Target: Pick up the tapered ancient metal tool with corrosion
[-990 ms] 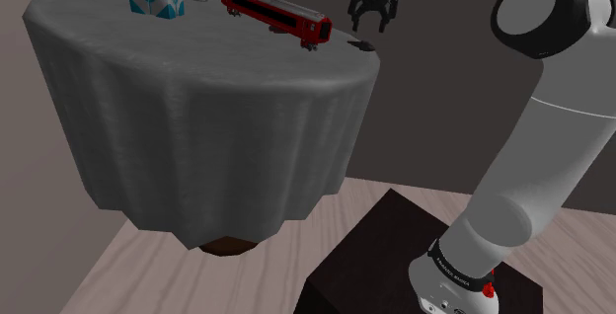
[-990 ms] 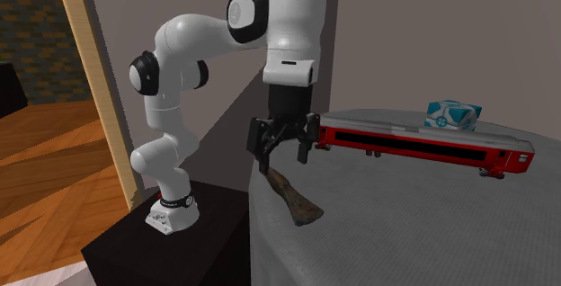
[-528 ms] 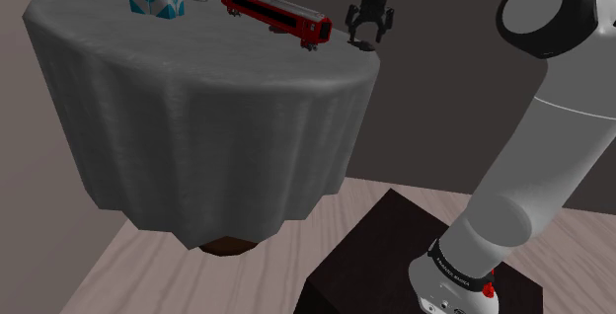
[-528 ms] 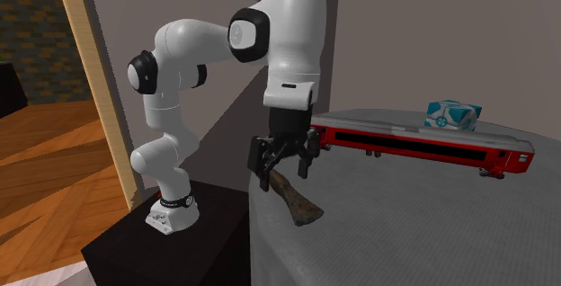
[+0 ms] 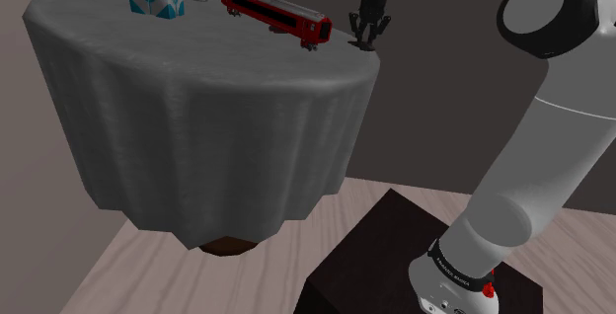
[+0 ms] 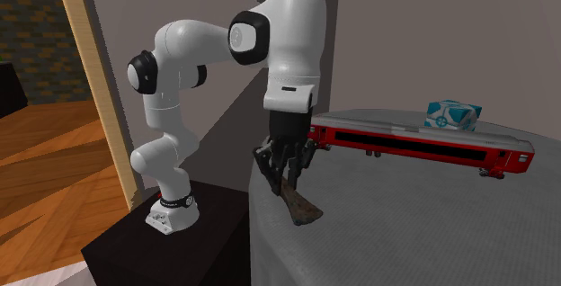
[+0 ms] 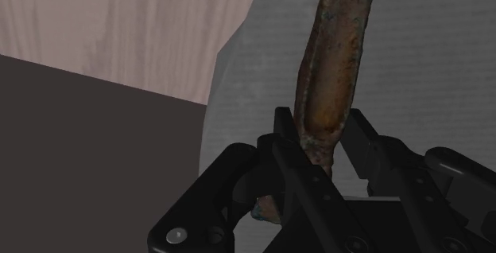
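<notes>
Brown, corroded tapered metal tool: lies flat on the grey cloth-draped round table, close to the rim on the arm's side.

Long axis: roughly along that rim. In the second exterior view it runs from the narrow end under the hand down toward the lower right, where the broader blunt end rests on the cloth. In the wrist view the rusty shaft, flecked bluish-green, runs straight out ahead between the fingers.

All-black two-finger gripper: down at table level over the narrow end. Jaws are drawn in and pinch the tool across its width; both fingers look to touch its flanks.

Step, as judged: grasp made, lift not yet done, since the tool's far end lies on the cloth.

Next move calls for a straight rise clear of the table. The grip sits near one end, so the broad end may sag or pivot; a firm clamp and slow lift are advisable.

Surroundings:
- Long red toy train is near, beyond the hand and apart from the tool.
- White-and-blue patterned cube is well apart, at the far side.
- Dark box stand is beside the table.
</notes>
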`<act>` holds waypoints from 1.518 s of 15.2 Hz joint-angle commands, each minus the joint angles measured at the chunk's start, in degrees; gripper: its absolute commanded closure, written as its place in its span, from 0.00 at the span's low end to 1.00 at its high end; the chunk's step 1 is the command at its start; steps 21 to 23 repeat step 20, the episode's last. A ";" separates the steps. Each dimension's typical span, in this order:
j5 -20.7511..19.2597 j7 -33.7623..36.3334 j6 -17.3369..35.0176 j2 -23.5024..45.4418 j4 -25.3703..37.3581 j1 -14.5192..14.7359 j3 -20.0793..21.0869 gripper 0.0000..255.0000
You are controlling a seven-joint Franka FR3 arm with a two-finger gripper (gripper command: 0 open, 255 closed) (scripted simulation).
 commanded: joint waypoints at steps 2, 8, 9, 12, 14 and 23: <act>0.00 0.00 0.00 0.01 0.00 0.00 0.00 1.00; 0.22 -0.46 -4.52 1.71 6.23 -0.10 -0.04 1.00; 0.27 -0.57 -5.47 2.12 7.59 -0.14 -0.06 1.00; 0.45 -0.94 -8.45 3.55 12.01 -0.29 -0.13 1.00; 0.60 -1.21 -10.57 4.69 15.28 -0.42 -0.18 1.00; 1.00 -1.85 -15.47 7.76 23.25 -0.82 -0.31 1.00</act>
